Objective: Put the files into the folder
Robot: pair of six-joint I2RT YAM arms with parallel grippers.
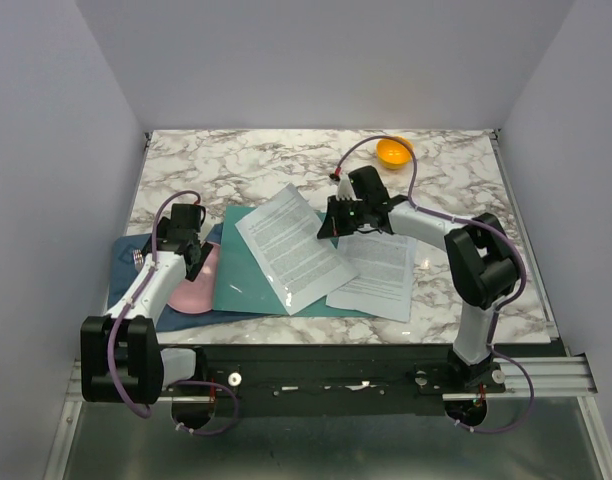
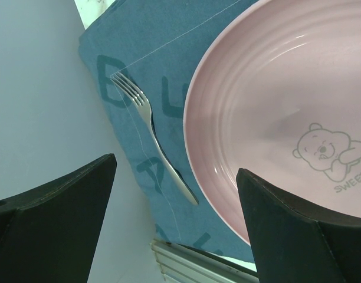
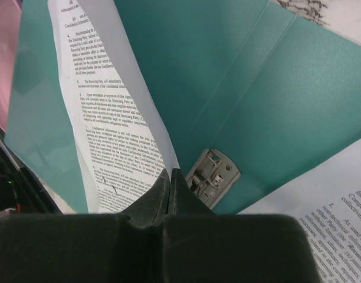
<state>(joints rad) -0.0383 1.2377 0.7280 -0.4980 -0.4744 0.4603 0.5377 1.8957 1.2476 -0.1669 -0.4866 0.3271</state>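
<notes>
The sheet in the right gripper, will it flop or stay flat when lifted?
Probably floppy: the sheet bows where the right gripper pinches its edge. Likely light, and it may slide easily on the smooth folder.

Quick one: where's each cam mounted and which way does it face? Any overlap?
Top external: above and behind, facing down at the table; left arm and right arm show whole.
Left wrist: on the left arm, facing down past the open left gripper at plate, fork, placemat.
Right wrist: looks past the shut right gripper, pinching a sheet over the folder.
Shared: top and right wrist both show sheet and folder.
</notes>
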